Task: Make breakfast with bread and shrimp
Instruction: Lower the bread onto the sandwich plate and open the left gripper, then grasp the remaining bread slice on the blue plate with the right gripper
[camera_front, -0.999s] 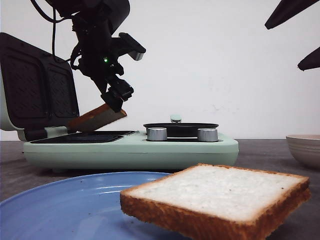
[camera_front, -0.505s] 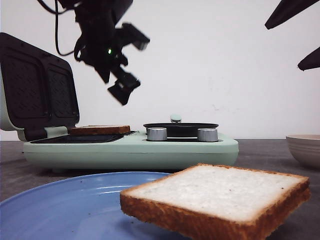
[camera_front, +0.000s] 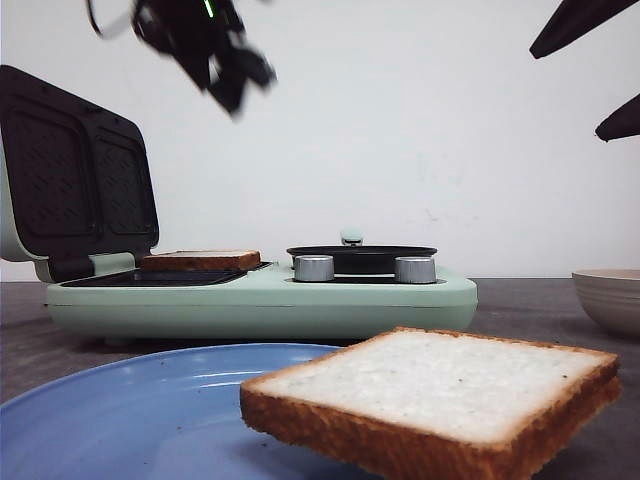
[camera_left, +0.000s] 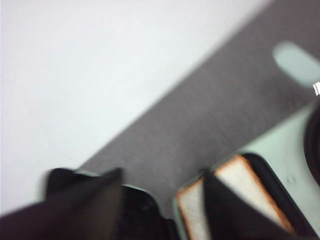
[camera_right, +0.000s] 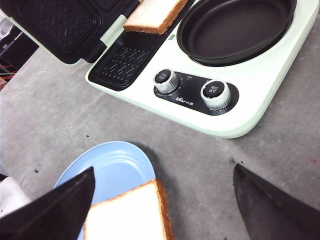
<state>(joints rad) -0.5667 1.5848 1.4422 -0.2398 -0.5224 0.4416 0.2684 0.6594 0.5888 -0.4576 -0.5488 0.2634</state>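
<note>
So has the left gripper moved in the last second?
Yes. The left gripper has risen well above the open sandwich maker lid, leaving the bread slice flat on the grill plate.

A staged robotics test bench dressed as a breakfast corner, not a lived-in kitchen. A mint-green countertop sandwich maker (camera_front: 260, 300) with two silver dials and a round black frying pan (camera_right: 235, 30) occupies the centre of a bare dark grey desk (camera_right: 45, 110), before a blank white backdrop wall (camera_front: 450, 130). A light blue round plate (camera_front: 130, 410) fills the lower left of the frame, a beige ribbed bowl (camera_front: 610, 295) sits at the right edge. Black robot arm hardware (camera_front: 205, 40) hangs at the upper left.
</note>
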